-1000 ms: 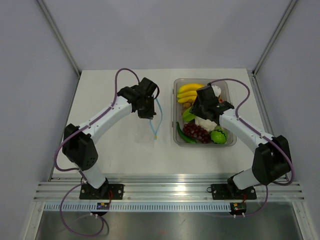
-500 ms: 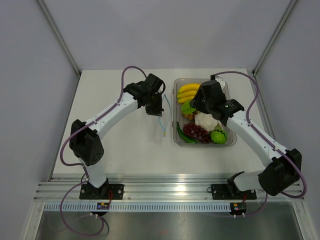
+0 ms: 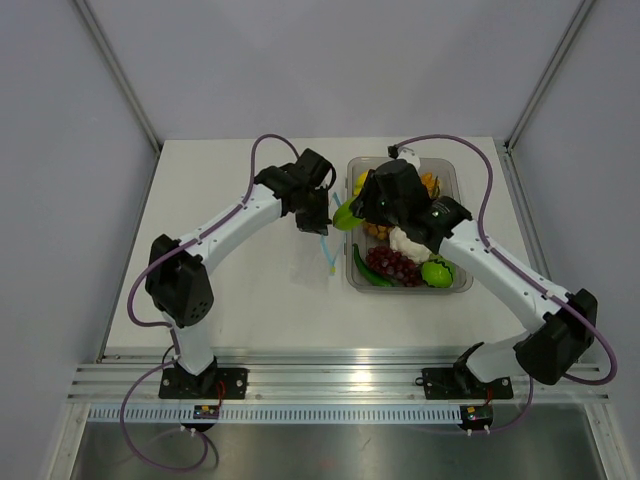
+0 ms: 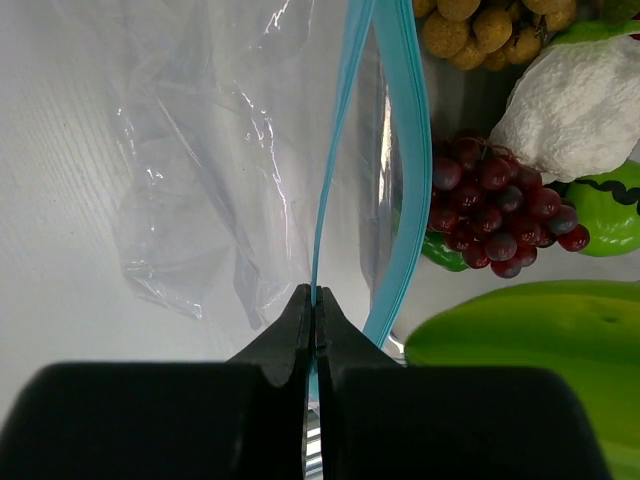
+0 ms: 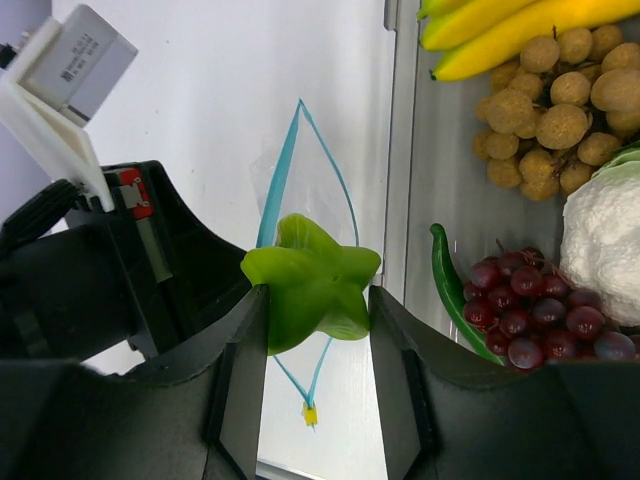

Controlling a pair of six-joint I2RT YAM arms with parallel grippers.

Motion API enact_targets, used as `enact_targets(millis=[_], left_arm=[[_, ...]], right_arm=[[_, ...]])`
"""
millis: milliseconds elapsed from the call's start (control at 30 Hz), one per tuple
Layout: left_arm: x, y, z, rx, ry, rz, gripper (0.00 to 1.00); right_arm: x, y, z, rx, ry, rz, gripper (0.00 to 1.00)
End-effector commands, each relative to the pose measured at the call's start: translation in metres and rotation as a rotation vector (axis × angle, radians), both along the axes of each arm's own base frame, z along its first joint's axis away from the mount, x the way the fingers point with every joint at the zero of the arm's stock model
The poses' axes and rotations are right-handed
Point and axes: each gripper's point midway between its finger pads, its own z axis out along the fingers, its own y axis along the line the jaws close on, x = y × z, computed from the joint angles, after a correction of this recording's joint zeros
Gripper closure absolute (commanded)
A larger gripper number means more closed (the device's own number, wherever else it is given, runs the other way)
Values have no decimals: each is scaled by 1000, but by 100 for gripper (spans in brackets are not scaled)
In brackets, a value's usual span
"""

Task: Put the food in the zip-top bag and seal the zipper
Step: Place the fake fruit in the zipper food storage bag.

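My left gripper (image 3: 314,214) (image 4: 314,300) is shut on one lip of the light-blue zipper (image 4: 336,150) and holds the clear zip-top bag (image 3: 326,248) (image 4: 200,180) with its mouth spread open. The other zipper lip (image 4: 405,150) bows away from it. My right gripper (image 3: 350,212) (image 5: 315,310) is shut on a green star-shaped food piece (image 5: 310,285) (image 4: 530,335), just above the open mouth (image 5: 282,170). A bright green round piece (image 3: 436,272) lies in the tub. The pinkish peach-like piece is not in view.
The rigid clear tub (image 3: 461,215) stands right of the bag. It holds bananas (image 5: 520,25), brown round fruits (image 5: 550,105), cauliflower (image 5: 605,240), grapes (image 5: 530,315) and a green chilli (image 5: 450,280). A yellow slider (image 5: 310,413) sits at the zipper's end.
My right gripper has carried the green star-shaped piece left out of the tub to above the bag's mouth. My left gripper has moved right towards the tub, still holding the bag.
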Motion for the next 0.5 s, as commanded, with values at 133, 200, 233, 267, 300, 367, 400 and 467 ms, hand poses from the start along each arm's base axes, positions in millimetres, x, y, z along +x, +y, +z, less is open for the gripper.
enact_targets(millis=[133,200,233,267,300,367,400,467], left_arm=[[1,-15,45,-119,-65,-40,100],[-1,-18,50,-140,-66,-49,100],[-2,-19,53,-150,-67,-51,100],[-2,-21,57,-162,-69,-55,100],[-2,-22,59,-172,-69,-57,100],[-5,-26,64,-197,-70,-73,100],[-5,-26,65,-205,-70,-74,100],[-5,-27,67,-214,-73,-77,100]], right_arm=[[12,20,-16,-7,10,13,75],[13,23,-27,-18,32,20,75],[14,25,-29,-22,38,22,75],[13,26,-33,-22,46,26,75],[13,29,-38,-24,57,35,74],[13,33,-44,-26,66,55,67],[12,35,-45,-26,74,72,58],[11,35,-44,-51,83,91,35]])
